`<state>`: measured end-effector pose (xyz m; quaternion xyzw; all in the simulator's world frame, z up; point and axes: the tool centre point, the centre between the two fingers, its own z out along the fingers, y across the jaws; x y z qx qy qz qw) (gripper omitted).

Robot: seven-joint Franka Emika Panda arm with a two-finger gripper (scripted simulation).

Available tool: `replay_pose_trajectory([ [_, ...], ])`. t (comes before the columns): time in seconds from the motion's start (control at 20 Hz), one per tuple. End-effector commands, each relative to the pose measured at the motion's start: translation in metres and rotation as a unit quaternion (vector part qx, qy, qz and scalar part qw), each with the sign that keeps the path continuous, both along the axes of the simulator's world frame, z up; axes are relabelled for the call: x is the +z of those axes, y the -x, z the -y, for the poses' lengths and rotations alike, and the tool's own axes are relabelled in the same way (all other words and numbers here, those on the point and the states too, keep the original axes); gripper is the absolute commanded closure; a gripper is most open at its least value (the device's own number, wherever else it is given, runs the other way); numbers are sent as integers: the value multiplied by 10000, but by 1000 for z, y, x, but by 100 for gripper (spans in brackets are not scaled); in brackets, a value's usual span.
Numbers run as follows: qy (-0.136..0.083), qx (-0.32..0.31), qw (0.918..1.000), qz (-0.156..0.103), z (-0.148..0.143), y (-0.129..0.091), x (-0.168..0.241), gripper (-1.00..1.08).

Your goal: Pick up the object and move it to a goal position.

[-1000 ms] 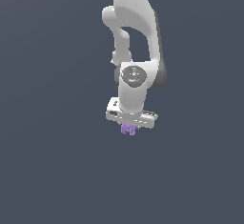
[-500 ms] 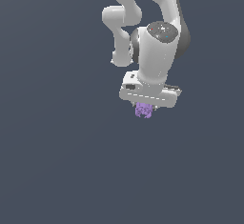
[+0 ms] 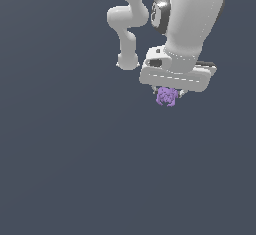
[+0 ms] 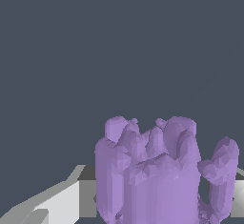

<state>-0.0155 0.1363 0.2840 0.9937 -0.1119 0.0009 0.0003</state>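
The pincer (image 3: 169, 95) is clenched on the purple object (image 3: 166, 97), which hangs between its fingers just under the white hand, high toward the exterior view's right. Plain grey open space lies all around and below it.

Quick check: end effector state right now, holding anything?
End effector: closed on the purple object, which shows between its fingers in the wrist view.

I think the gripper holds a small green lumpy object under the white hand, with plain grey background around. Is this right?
Not quite: the object is light purple, not green, as the exterior and wrist views show. The rest stands: it sits in the gripper, against plain grey.
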Motion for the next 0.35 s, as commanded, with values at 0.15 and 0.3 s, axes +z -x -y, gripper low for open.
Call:
replay_pose_trajectory([
  [0.15,-2,-5,10000,-9,-11,4,19,108],
  [0.3,-2,-5,10000,-9,-13,5,22,108],
])
